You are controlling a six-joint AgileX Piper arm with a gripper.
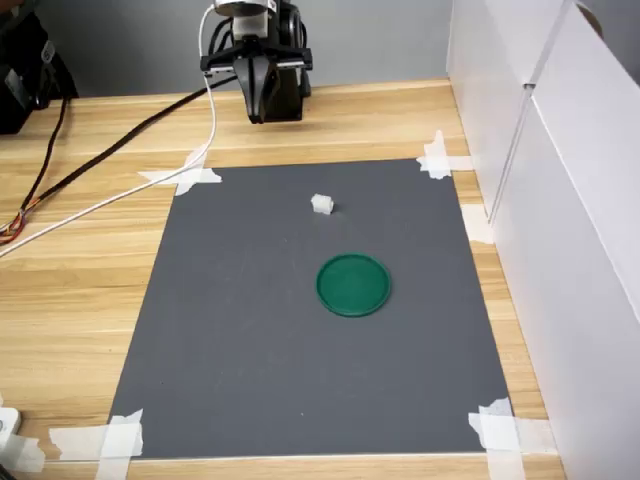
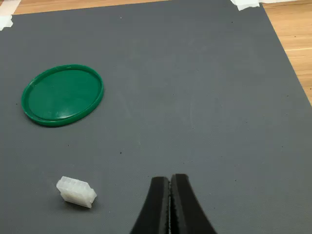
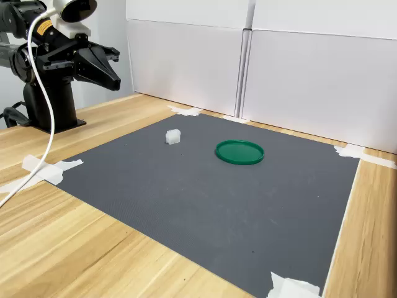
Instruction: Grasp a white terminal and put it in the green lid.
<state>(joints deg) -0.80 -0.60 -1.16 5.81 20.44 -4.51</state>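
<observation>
My jaws are pressed together with nothing between them, the two black fingers (image 2: 161,207) meeting along a thin seam in the wrist view. My gripper (image 1: 268,110) hangs above the wooden worktop (image 1: 80,280) at the far edge of the dark grey mat (image 1: 250,340) in the first exterior view, well apart from both task things.

Nearest to me is the white terminal (image 2: 76,191), a small ribbed blocky piece lying on the mat (it sits just off to one side of my fingertips in the wrist view). In the first exterior view it rests between me and the green lid (image 1: 353,285), a little toward the first exterior view's left of the lid. The lid lies flat on the mat, rim up, with its inside bare, and the terminal is apart from it, not touching.

White tape strips (image 1: 190,177) hold the mat's corners to the worktop. White panels (image 3: 310,68) stand along the worktop's edge.
</observation>
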